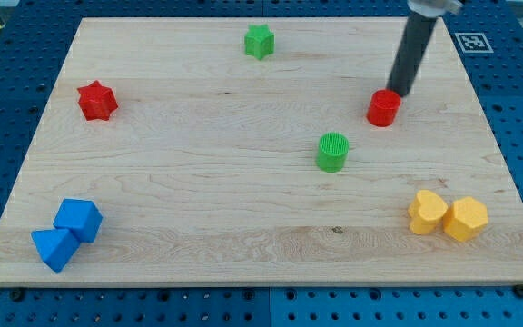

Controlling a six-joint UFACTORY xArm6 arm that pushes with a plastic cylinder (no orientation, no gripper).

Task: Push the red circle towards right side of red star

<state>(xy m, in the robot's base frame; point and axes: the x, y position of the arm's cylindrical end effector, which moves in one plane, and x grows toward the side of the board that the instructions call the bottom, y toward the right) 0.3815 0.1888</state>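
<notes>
The red circle (pixel 383 108) is a short red cylinder at the view's right of the wooden board (pixel 198 209). The red star (pixel 96 100) lies far off at the view's left, near the board's left edge. My tip (pixel 399 94) is the lower end of the dark rod that comes down from the view's top right. It stands just at the upper right of the red circle, touching it or nearly so.
A green cylinder (pixel 332 152) stands below and left of the red circle. A green star (pixel 259 41) is at the top middle. Two yellow blocks (pixel 448 215) sit at the bottom right. Two blue blocks (pixel 68 233) sit at the bottom left.
</notes>
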